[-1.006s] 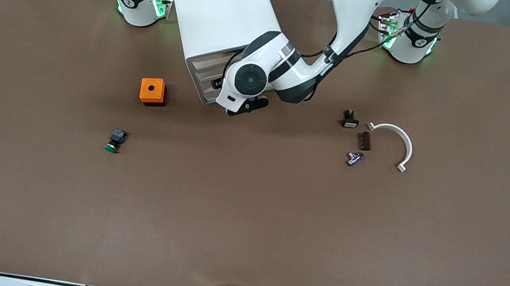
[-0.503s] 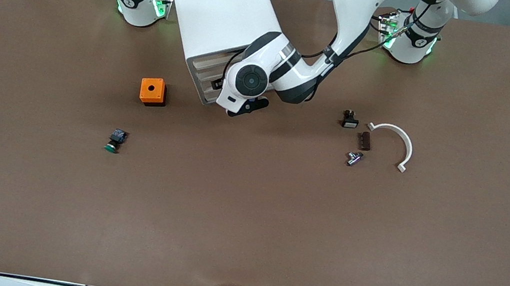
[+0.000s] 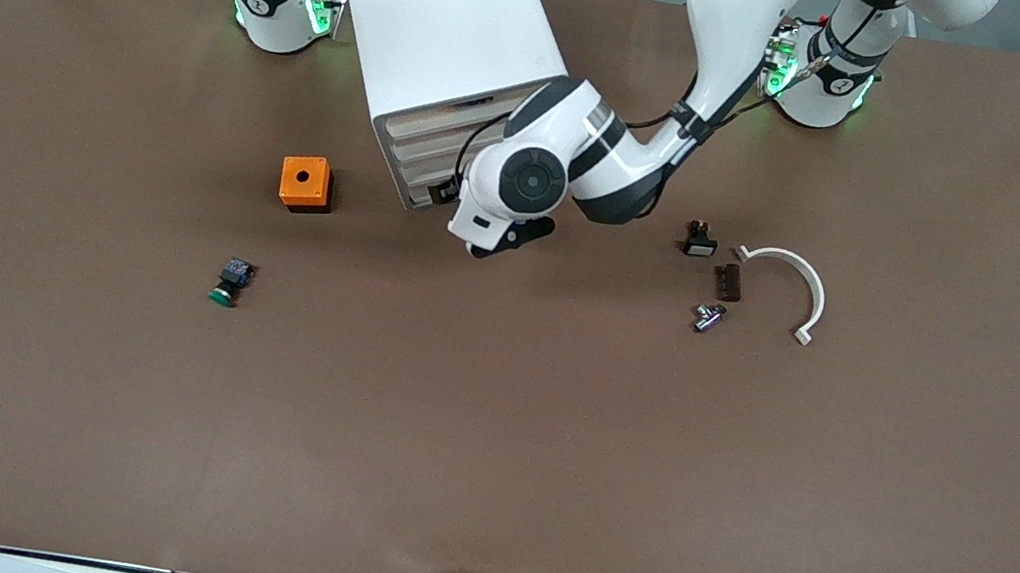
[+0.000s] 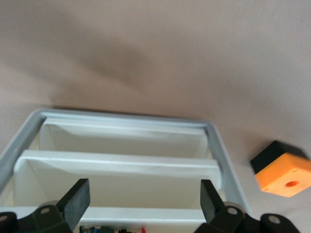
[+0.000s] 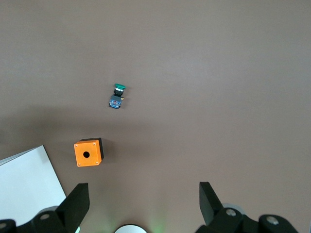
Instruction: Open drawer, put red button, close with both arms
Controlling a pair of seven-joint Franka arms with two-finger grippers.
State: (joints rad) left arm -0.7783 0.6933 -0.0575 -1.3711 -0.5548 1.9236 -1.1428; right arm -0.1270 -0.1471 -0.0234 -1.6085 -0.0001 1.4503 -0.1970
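The white drawer cabinet (image 3: 443,24) stands between the two arm bases, its stacked drawer fronts (image 3: 430,145) facing the front camera. My left arm's hand (image 3: 525,183) is low in front of those drawers. In the left wrist view my left gripper (image 4: 144,190) is open, with nothing between its fingers, and points at the drawer fronts (image 4: 121,165). A sliver of the red button (image 4: 143,229) with a blue part beside it shows at the top drawer; whether that drawer is open I cannot tell. My right gripper (image 5: 143,190) is open and empty, high over the table.
An orange box (image 3: 304,182) with a round hole sits beside the cabinet, toward the right arm's end. A green-capped button (image 3: 228,281) lies nearer the front camera. Toward the left arm's end lie a black part (image 3: 700,240), a brown piece (image 3: 728,282), a metal fitting (image 3: 708,317) and a white arc (image 3: 799,279).
My left arm's hand has drawn back from the cabinet front, toward the front camera and the left arm's end, uncovering more of the drawer fronts. Both grippers stay open.
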